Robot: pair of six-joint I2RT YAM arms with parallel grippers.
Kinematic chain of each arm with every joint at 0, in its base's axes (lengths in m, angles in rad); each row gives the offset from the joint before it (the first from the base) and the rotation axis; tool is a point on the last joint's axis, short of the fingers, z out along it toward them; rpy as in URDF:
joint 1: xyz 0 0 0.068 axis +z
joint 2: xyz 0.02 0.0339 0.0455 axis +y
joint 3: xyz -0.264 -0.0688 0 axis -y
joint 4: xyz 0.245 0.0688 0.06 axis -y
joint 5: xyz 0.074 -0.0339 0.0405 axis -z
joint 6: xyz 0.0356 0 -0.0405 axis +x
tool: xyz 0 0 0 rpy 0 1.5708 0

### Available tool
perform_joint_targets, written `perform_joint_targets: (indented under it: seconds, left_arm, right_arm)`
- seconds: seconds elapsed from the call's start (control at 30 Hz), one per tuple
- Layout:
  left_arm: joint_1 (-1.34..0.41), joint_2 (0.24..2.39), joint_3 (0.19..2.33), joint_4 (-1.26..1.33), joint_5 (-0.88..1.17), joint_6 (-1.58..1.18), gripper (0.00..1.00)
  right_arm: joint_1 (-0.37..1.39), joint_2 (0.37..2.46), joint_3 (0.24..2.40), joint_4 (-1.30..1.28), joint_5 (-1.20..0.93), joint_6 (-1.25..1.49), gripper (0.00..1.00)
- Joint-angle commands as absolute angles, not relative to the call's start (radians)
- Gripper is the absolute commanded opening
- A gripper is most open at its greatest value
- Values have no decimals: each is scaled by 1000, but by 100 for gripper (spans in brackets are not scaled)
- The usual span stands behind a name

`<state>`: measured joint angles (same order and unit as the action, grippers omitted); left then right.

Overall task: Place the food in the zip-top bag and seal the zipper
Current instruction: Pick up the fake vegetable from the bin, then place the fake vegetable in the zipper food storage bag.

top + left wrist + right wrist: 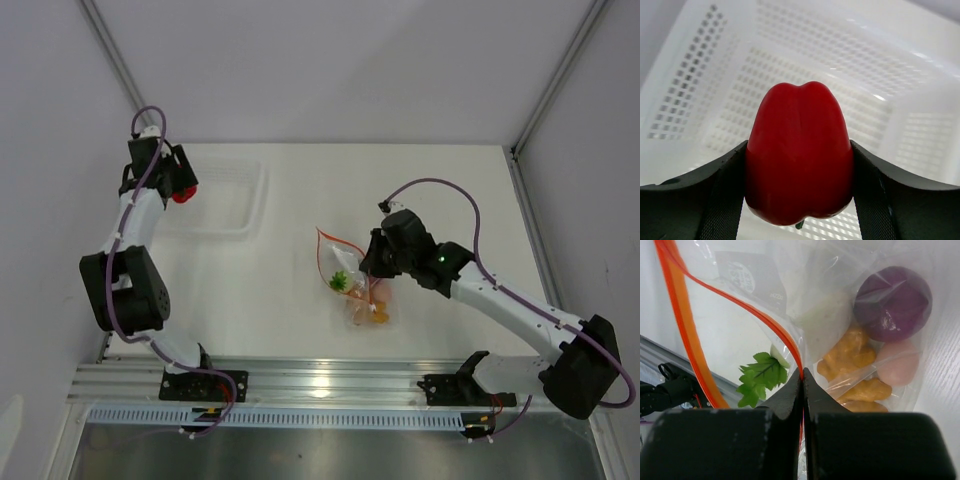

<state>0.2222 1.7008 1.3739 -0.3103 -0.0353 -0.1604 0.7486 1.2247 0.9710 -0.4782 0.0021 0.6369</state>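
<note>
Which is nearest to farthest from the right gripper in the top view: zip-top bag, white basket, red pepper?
1. zip-top bag: pinched at its zipper by the right gripper, centre table.
2. white basket: far left of table.
3. red pepper: held by the left gripper, at the basket's far-left end.

walls [330,60]: plain white, 3 sides | table [280,290]: white | rail [320,380]: aluminium, near edge

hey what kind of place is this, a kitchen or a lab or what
Most likely a robot test cell, not a kitchen: plain white walls enclose a bare white table, two arms are bolted to an aluminium rail, and the food is toy.
</note>
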Motion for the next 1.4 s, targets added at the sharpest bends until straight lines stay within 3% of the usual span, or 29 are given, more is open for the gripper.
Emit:
perform_joint_targets:
  seconds: [0.0,0.37,0.67,0.87,1.2,1.37]
  left_arm:
    - [189,1594,1324,-290,125,-285,1]
    - [40,1185,965,-54,585,-500,1]
    - [-242,828,720,128,716,-630,1]
    - [-501,839,797,9,641,-526,1]
    - [-642,1033,856,71,621,-681,1]
    - [-699,1144,1029,-207,549,-713,1]
  right_arm:
    - [744,1227,1072,-546,66,649,0]
    - [742,1293,1213,-739,155,666,0]
    - [746,1267,1236,-830,218,681,0]
    - [773,1229,1241,-854,225,729,0]
    - [822,1238,1292,-900,284,752,0]
    - [877,1238,1287,-894,376,741,0]
